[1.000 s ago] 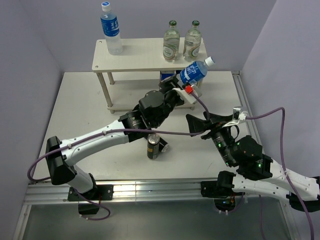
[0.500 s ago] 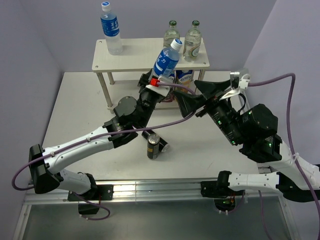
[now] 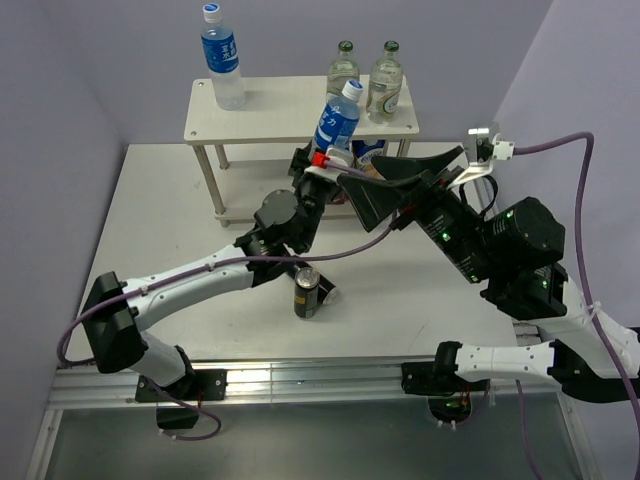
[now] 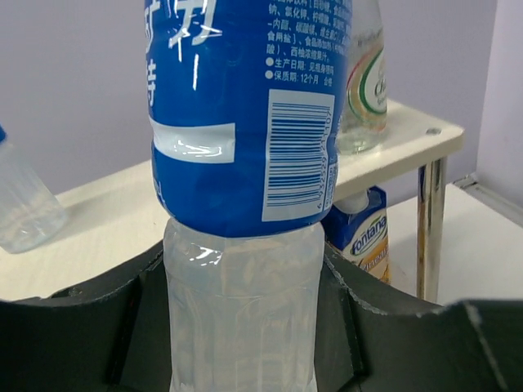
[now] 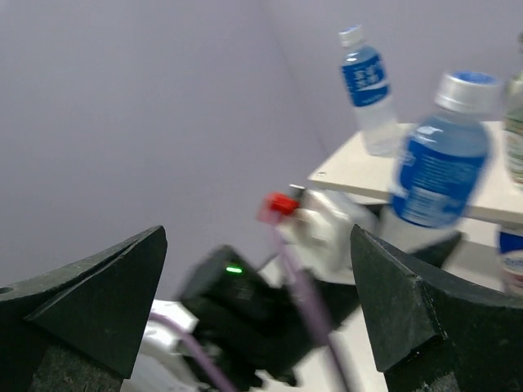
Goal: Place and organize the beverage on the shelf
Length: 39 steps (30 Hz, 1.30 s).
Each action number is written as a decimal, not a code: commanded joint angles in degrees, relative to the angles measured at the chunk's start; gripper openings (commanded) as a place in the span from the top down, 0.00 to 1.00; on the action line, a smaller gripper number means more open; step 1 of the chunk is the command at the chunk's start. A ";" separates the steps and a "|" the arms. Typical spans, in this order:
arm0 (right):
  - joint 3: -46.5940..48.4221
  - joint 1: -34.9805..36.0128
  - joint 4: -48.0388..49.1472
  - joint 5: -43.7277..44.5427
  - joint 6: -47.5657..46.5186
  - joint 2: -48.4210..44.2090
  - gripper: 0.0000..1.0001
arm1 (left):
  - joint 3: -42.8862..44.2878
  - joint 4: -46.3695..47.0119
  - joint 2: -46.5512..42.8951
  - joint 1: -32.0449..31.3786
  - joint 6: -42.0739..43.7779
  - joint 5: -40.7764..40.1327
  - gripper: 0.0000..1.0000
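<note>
My left gripper (image 3: 322, 168) is shut on a blue-labelled water bottle (image 3: 338, 118) and holds it nearly upright in front of the shelf's (image 3: 280, 122) top board. In the left wrist view the fingers (image 4: 98, 327) clamp the bottle's (image 4: 245, 122) clear lower part. The other water bottle (image 3: 222, 65) stands on the board's left end, and two green-capped glass bottles (image 3: 343, 82) (image 3: 385, 80) stand on the right. A dark can (image 3: 306, 292) stands on the table under my left arm, with a second dark can (image 3: 329, 293) lying against it. My right gripper (image 3: 392, 188) is open and empty, raised to the right of the held bottle (image 5: 437, 171).
A blue Fontana carton (image 4: 359, 233) stands under the shelf's right end, near its metal leg (image 4: 431, 229). Purple cables hang from both wrists. Walls close in the table at the left, back and right.
My left gripper has swung the water bottle from the shelf's right end, tilted, to nearly upright before its middle. My right arm has risen and moved toward the shelf.
</note>
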 commanded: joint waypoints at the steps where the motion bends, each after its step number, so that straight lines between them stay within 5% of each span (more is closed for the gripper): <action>1: 5.48 -0.23 -0.32 -6.93 4.94 1.32 0.00 | 4.44 10.89 0.92 2.37 -2.29 1.01 1.00; 9: -4.51 0.47 -4.63 -3.09 6.62 -10.61 0.00 | 11.38 9.82 1.19 10.81 -5.10 6.02 1.00; 18: -14.71 0.47 -8.86 5.98 6.00 -17.83 0.00 | 8.59 16.16 -3.46 15.21 -9.49 8.13 1.00; 23: -19.37 0.47 -6.66 8.44 4.77 -18.89 0.00 | 2.43 31.35 -4.70 16.00 -9.24 11.65 1.00; 30: -25.00 0.47 -2.10 11.34 2.58 -20.55 0.00 | 2.76 47.97 2.83 19.51 -8.27 16.05 1.00; 39: -28.60 0.56 -0.42 14.77 -0.32 -21.52 0.00 | 7.95 48.33 11.02 23.90 -14.42 17.19 1.00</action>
